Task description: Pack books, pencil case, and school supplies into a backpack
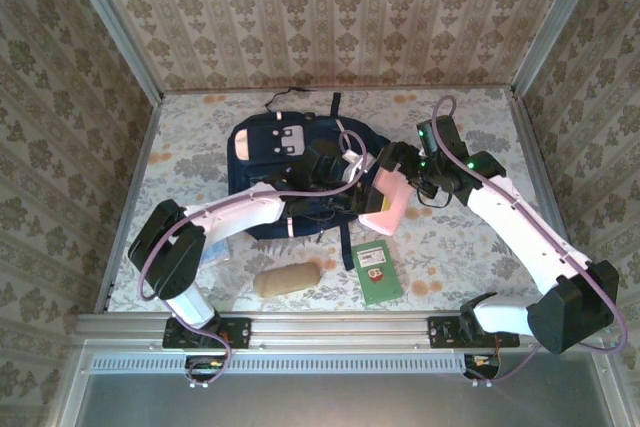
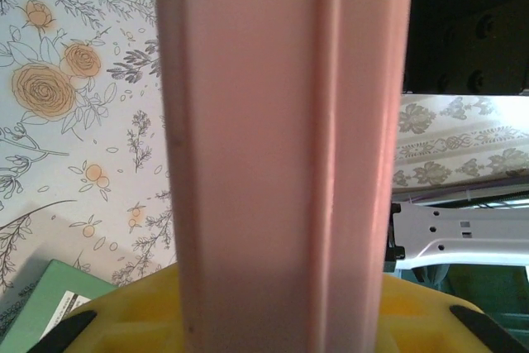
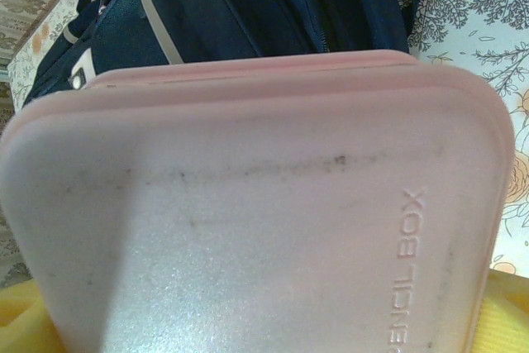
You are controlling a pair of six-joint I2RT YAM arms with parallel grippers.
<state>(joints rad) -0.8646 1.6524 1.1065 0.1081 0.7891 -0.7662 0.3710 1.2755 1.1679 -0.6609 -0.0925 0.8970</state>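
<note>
One backpack (image 1: 270,147) lies at the middle of the tabletop (image 1: 470,257), toward the back edge, with its grey-patched top facing the back left. In the right wrist view its dark blue cloth and a pale stripe (image 3: 157,18) show just beyond the box.

One pink pencil box (image 1: 385,202) hangs tilted just off the backpack's right side, between the two arms. Its lower end points toward the front edge. The words PENCIL BOX are pressed into its broad face (image 3: 248,229).

The right gripper (image 1: 403,177) comes in from the right and is letting go of the box at its upper end. In its own camera, the right gripper (image 3: 264,332) has its yellow fingers (image 3: 506,307) spread wide across the full width of the box.

The left gripper (image 1: 350,182) reaches across the backpack to the same box. In its own camera, the left gripper (image 2: 281,328) has the box's narrow edge (image 2: 281,146) standing upright between its yellow fingers (image 2: 132,328). They press on it.

One small green book (image 1: 376,272) lies flat near the front edge, right of the middle. Its corner (image 2: 50,303) shows in the left wrist view.

One tan pouch (image 1: 287,279) lies near the front edge, left of the book and apart from it.

One blue-and-white packet (image 1: 213,253) lies toward the front left corner, partly under the left arm.
</note>
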